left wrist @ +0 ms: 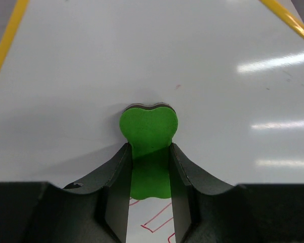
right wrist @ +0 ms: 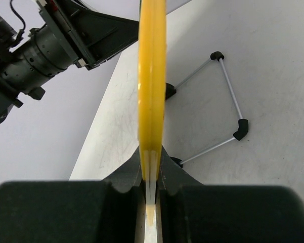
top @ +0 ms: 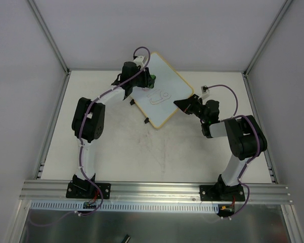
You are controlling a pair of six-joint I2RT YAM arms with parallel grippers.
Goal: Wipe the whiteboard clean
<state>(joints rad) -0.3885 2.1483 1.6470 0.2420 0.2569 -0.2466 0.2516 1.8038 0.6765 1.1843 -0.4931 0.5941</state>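
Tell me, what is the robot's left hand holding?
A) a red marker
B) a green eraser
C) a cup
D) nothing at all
B: in the left wrist view the left gripper pinches a green eraser between its two fingers, with the eraser's end against the whiteboard.

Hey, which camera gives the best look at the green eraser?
The left wrist view: the green eraser sits large at centre, clamped in the left gripper over the whiteboard. The top external view shows only a small green speck of it. The right wrist view does not show it.
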